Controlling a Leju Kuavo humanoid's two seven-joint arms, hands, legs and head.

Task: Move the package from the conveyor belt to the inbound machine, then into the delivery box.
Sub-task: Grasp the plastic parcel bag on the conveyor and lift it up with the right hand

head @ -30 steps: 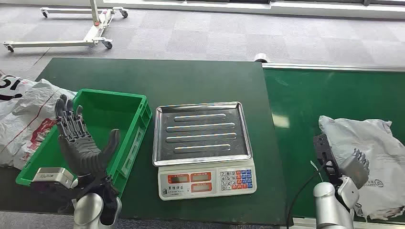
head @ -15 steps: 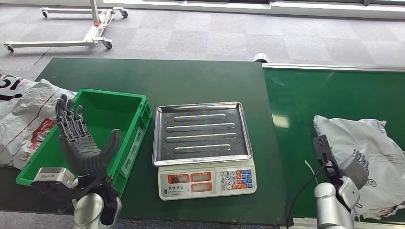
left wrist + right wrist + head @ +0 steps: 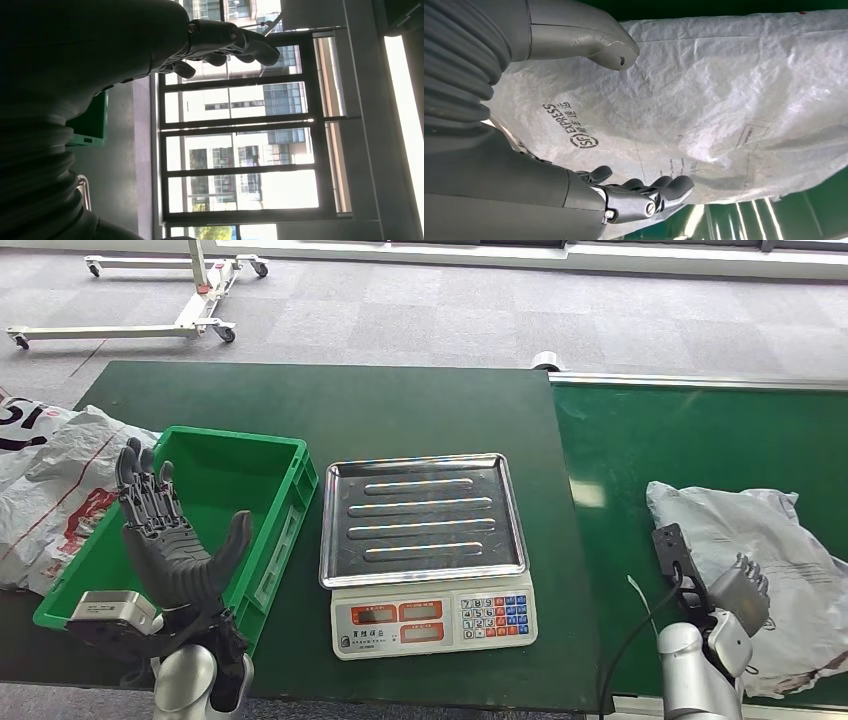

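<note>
Green belt (image 3: 690, 440), one package (image 3: 760, 570), one scale (image 3: 425, 550), one crate (image 3: 215, 510)

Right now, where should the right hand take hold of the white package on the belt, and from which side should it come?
Probably the near edge of the white package, taken from above. It lies flat and limp on the conveyor belt, so there is no firm body to clamp. The right hand hangs open over that end, thumb and fingers apart; closing there would likely bunch up a fold.
</note>
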